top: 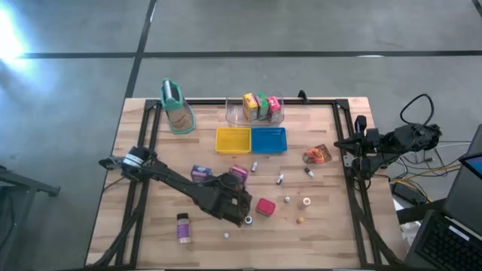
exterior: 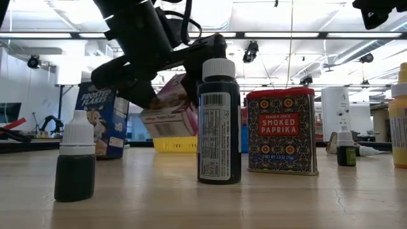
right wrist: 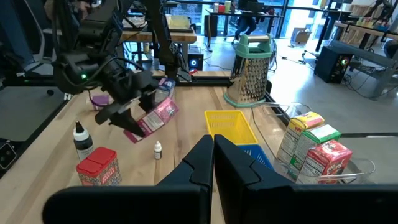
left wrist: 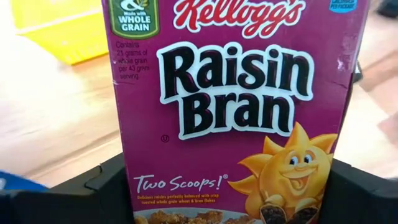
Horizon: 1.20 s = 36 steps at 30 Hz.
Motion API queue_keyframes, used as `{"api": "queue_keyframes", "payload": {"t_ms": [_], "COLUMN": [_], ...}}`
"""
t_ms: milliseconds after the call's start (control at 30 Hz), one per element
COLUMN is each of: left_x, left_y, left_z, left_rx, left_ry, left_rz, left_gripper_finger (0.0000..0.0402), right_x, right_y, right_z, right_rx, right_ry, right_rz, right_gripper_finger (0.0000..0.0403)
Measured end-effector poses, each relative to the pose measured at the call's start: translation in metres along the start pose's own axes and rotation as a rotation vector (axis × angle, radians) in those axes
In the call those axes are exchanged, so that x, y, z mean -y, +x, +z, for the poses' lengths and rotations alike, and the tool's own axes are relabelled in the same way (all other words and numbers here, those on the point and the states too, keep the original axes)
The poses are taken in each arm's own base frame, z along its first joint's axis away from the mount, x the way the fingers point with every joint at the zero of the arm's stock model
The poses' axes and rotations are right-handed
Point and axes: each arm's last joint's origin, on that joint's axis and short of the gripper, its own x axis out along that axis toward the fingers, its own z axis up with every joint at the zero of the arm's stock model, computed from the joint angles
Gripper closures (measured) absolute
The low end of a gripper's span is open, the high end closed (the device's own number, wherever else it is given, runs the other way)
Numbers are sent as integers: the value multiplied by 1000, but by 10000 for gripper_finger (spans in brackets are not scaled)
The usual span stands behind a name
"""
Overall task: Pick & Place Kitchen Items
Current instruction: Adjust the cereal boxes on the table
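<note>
My left gripper (top: 238,181) is shut on a pink Raisin Bran carton (left wrist: 236,106) over the table's middle; the carton also shows in the low view (exterior: 170,113) and the right wrist view (right wrist: 155,115). A blue Frosted Flakes carton (top: 199,173) stands just to its left. The red paprika tin (top: 265,207) stands on its base nearby. Three cartons (top: 260,107) stand in the clear bin. An orange pouch (top: 317,155) lies to the right. My right gripper (right wrist: 213,155) is shut and waits at the table's right edge (top: 360,143). My left gripper pinches the Raisin Bran carton between its two fingers (left wrist: 102,190), one on each narrow side, near the carton's lower end (left wrist: 146,186). The fingers come slanting down from the table's left. The carton is lifted clear of the table and tilted (exterior: 166,119).
A yellow tray (top: 233,140) and a blue tray (top: 269,140) lie side by side before the clear bin (top: 235,117). A grater with a teal top (top: 175,105) stands at the far left. Small bottles (top: 183,226) and tiny pieces (top: 306,202) are scattered over the near half.
</note>
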Motion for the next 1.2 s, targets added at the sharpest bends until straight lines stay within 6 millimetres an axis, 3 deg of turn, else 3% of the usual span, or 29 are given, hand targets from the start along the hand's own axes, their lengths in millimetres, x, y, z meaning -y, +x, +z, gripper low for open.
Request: {"api": "queue_keyframes", "payload": {"t_ms": [367,733,967,1200], "left_x": [11,27,26,18], "left_y": [-9,-48,-55,-88], "left_z": [-7,-30,-34,-62], "left_rx": [32,415,472,653], "left_ry": [99,340,384,396], "left_rz": [-99,-174,-151,-154], "left_gripper_finger": [51,51,52,55], "right_x": [0,0,0,0], "right_y": [0,0,0,0], "right_z": [0,0,0,0], "right_rx": [0,0,-1,0], "right_ry": [0,0,0,0], "right_rz": [0,0,0,0], "right_gripper_finger": [394,394,394,394]}}
